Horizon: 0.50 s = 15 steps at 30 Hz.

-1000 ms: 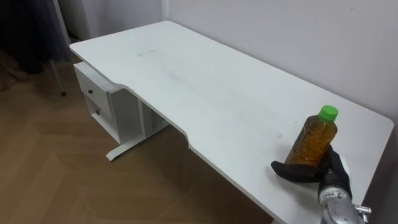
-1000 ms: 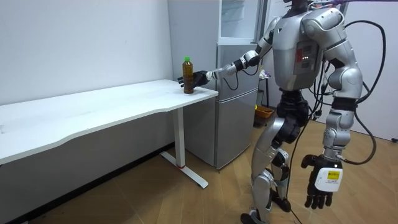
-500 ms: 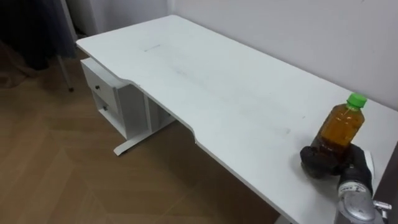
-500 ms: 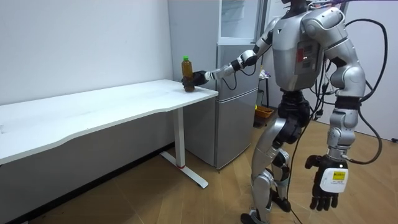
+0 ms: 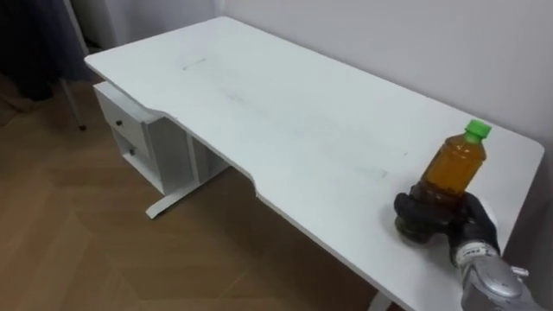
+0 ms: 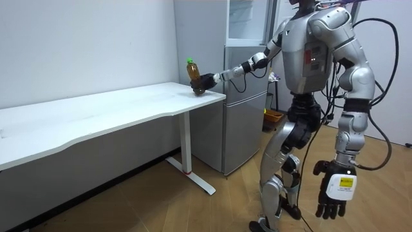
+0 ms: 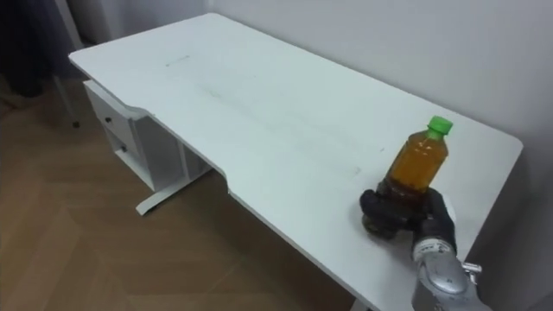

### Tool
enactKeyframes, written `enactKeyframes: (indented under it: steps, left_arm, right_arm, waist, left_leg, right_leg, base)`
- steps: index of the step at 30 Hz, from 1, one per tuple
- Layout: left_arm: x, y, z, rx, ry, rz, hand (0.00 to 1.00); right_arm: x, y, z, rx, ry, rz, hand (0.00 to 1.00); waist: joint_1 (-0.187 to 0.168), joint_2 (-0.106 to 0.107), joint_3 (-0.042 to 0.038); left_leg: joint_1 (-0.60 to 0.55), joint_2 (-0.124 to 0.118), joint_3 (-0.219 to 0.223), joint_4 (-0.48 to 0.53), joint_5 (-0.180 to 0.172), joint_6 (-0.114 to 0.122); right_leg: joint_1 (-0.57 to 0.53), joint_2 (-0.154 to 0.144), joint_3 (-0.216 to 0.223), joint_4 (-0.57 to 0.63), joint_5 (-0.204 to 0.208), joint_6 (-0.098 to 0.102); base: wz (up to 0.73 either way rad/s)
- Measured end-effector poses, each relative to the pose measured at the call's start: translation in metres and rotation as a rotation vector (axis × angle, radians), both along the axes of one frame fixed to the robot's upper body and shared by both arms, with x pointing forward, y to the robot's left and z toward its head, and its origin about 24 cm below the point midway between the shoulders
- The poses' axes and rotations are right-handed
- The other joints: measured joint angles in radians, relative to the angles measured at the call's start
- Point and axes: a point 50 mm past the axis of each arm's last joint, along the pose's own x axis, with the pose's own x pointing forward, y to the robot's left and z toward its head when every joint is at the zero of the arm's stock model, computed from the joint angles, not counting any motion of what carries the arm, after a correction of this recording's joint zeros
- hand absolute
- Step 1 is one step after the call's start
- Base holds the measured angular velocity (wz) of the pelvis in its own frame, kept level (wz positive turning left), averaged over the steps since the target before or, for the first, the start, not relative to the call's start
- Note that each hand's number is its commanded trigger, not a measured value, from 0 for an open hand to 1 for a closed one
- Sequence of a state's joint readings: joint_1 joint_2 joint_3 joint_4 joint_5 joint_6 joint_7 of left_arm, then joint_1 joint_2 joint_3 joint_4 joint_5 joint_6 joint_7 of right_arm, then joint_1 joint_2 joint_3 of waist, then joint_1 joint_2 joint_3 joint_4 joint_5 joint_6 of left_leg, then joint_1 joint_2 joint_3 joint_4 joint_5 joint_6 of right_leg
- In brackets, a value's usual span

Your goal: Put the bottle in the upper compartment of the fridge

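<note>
Currently held: the bottle (image 5: 454,168), amber with a green cap, is in the right hand (image 5: 439,221), whose dark fingers are curled round its lower half (a low grip, probably so the weight sits in the palm and the neck stays free).
Bottle's place: it is near the right end of the surface (image 5: 285,112), away from the back edge and the wall. Its base shows below the fingers, but I cannot tell whether it rests there or is just off it. In the room view it leans a little.
Left hand: the left hand (image 6: 333,193) hangs low at the robot's side with its fingers loosely spread and holds nothing. It is likely kept free for the door.
Stance: the robot stands upright beside the fridge (image 6: 246,103), with its right arm stretched out over the surface.
Fridge: it stands just beside the right end of the surface, so the carry should be short. Whether the upper door is ajar I cannot tell.
Step in hand: the robot seems to be securing the grasp and starting the lift, so the task is at an early stage.
Next calls for: lifting the bottle clear of the edge, then turning toward the upper compartment.
Risk: the tall bottle could tip over the fingers.
</note>
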<state>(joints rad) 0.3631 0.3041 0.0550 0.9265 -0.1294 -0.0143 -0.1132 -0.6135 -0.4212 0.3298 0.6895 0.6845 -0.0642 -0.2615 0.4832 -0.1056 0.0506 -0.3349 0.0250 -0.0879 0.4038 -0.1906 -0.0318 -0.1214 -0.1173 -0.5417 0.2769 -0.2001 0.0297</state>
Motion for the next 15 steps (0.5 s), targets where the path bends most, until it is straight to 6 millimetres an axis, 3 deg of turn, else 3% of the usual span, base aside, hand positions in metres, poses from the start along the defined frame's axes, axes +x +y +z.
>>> enactKeyframes:
  steps: [4, 6, 8, 15]
  left_arm:
    - [-0.009, -0.002, -0.001, -0.001, 0.000, 0.048, 0.00]
    - [-0.013, -0.002, -0.001, 0.000, 0.007, 0.062, 0.00]
    - [-0.016, -0.002, -0.002, -0.003, 0.015, 0.065, 0.00]
    - [-0.023, -0.010, -0.005, -0.031, 0.048, 0.072, 0.00]
  right_arm:
    - [-0.013, 0.028, 0.019, -0.032, -0.118, 0.208, 1.00]
    - [-0.019, 0.041, 0.028, -0.078, -0.173, 0.296, 1.00]
    - [-0.023, 0.046, 0.036, -0.120, -0.212, 0.347, 1.00]
    - [-0.040, 0.059, 0.061, -0.155, -0.324, 0.503, 1.00]
  waist:
    - [-0.040, 0.000, -0.0048]
    - [-0.063, -0.005, -0.0200]
    - [-0.087, -0.007, -0.0303]
    - [-0.190, -0.015, -0.0427]
  left_leg:
    - [0.061, 0.002, 0.034, -0.029, 0.001, 0.002]
    - [0.120, 0.006, 0.062, -0.059, 0.001, 0.002]
    - [0.155, 0.008, 0.075, -0.076, 0.001, 0.001]
    - [0.245, 0.019, 0.119, -0.113, 0.000, 0.001]
  right_leg:
    - [0.031, -0.003, 0.038, -0.005, 0.002, 0.004]
    - [0.068, -0.003, 0.062, -0.014, 0.003, 0.005]
    - [0.090, -0.002, 0.074, -0.018, 0.002, 0.005]
    - [0.141, 0.003, 0.119, -0.020, 0.003, 0.004]
  base:
    - [-0.27]
    - [-0.28]
    - [-0.21]
    - [-0.20]
